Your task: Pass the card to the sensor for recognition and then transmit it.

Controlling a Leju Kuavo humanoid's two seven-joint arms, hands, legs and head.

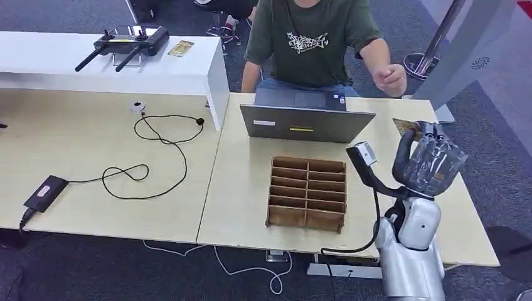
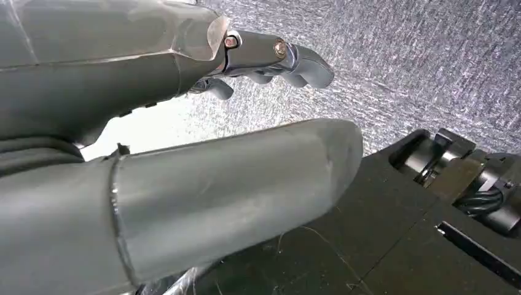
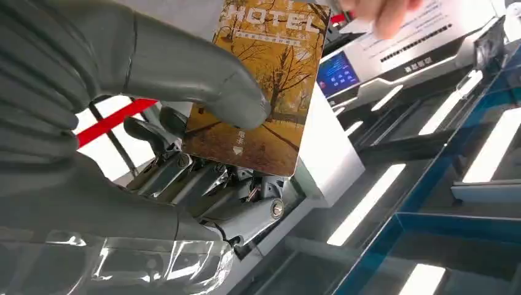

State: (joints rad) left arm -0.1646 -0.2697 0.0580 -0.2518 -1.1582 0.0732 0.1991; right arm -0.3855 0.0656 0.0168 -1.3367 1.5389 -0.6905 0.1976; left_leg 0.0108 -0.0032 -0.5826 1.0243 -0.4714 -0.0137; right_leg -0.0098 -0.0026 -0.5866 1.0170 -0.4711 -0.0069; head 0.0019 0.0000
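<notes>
Item: card (image 3: 258, 86), pinched by my right hand (image 1: 430, 164) near the table's (image 1: 238, 207) right edge; my right wrist camera lies just left, probably lower; left hand (image 2: 184, 153) empty, apparently open.

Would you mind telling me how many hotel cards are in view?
2: one hotel card pinched in the right hand, raised near the person, another card lying on the white shelf beside the controller. Others may be hidden.

Card (image 3: 264, 92): golden autumn-tree print, "HOTEL" lettering across one end, pinched between thumb and fingers of the raised right hand (image 1: 430, 164). Right wrist camera: small head on a black arm, just beside that hand.
</notes>
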